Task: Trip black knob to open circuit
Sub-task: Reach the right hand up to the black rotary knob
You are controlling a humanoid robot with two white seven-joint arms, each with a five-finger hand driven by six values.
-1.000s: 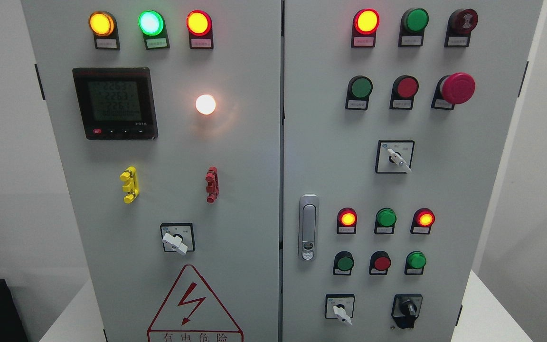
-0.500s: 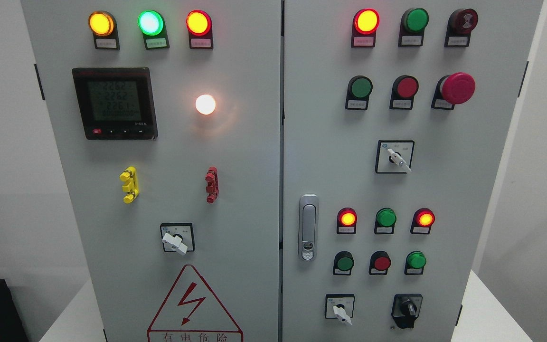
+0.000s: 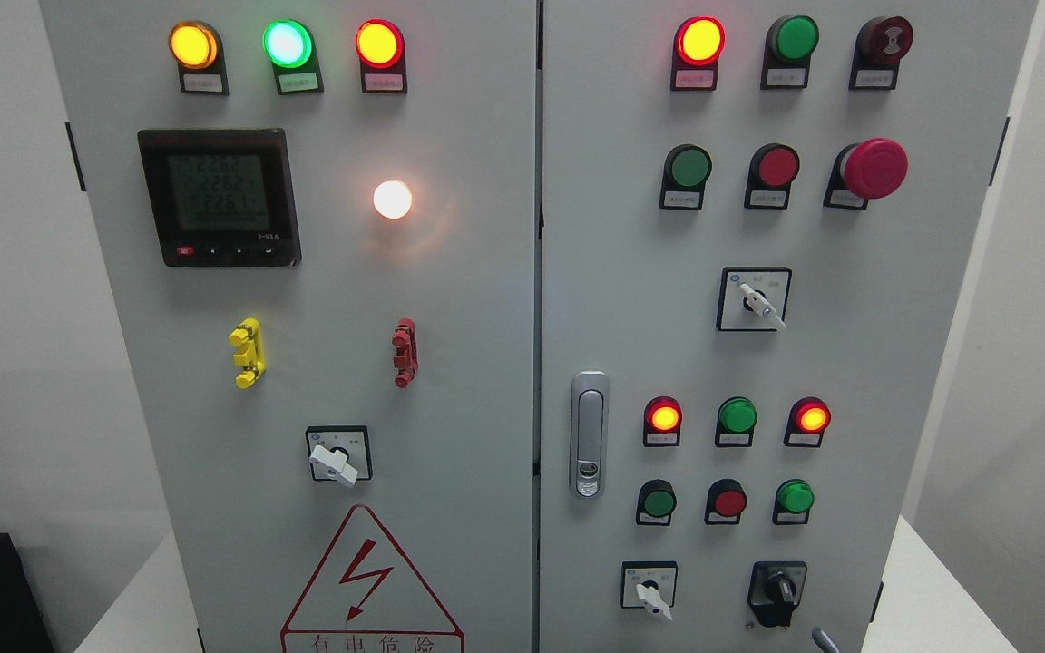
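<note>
A grey two-door steel control cabinet [image 3: 486,299] fills the head view, its round black rotary knob [image 3: 778,591] sitting untouched at the lower right of the right-hand door. A thin grey tip [image 3: 820,640] pokes into the bottom edge just below and right of that knob; it is probably part of the right hand, but too little shows to tell whether the fingers are released, clenched or grasping anything, and the left hand is out of sight. Up and to the left of the tip, just beside the black knob, stands a white-handled selector switch on a black-framed plate [image 3: 649,589], and above them a row of small round green and red push buttons [image 3: 727,501]. An approach that drifts sideways or rises too high would likely turn the wrong switch or press a button, and a shallow fingertip hold could slip off the knob's narrow ridge before it trips.
</note>
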